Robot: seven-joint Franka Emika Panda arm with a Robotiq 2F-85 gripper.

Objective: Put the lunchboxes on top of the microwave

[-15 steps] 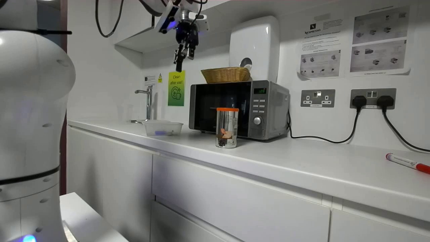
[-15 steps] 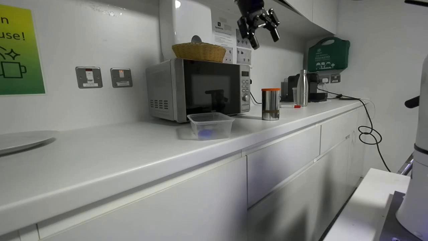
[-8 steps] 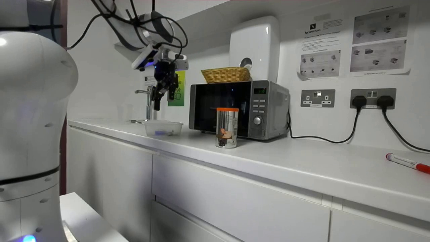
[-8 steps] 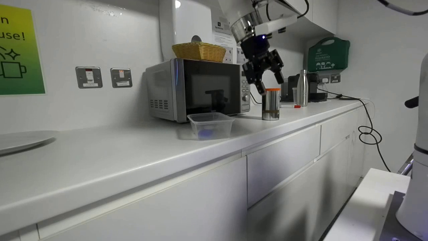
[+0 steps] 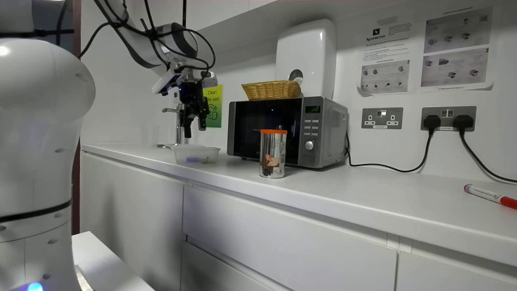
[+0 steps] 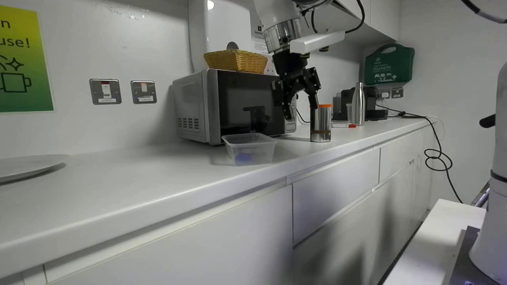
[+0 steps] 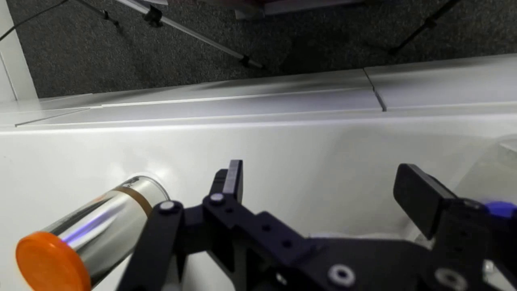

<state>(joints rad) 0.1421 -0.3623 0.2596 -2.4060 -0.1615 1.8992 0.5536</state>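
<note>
Lunchbox near the worktop's front edge seems light, bendy: my spread, empty gripper should pinch its rim.

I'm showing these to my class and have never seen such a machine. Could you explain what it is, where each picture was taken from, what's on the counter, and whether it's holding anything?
This is one robot arm, ending in a black claw with two fingers. Two pictures come from cameras standing apart from it, in different places. The third comes from a camera on its wrist, looking past the claw.

On the counter stand a microwave, a clear tub, an orange-lidded tin and a bottle; a marker lies there too. A basket sits on top of the microwave; the tub does not yet.

The claw is open above the counter, holding nothing.
</note>
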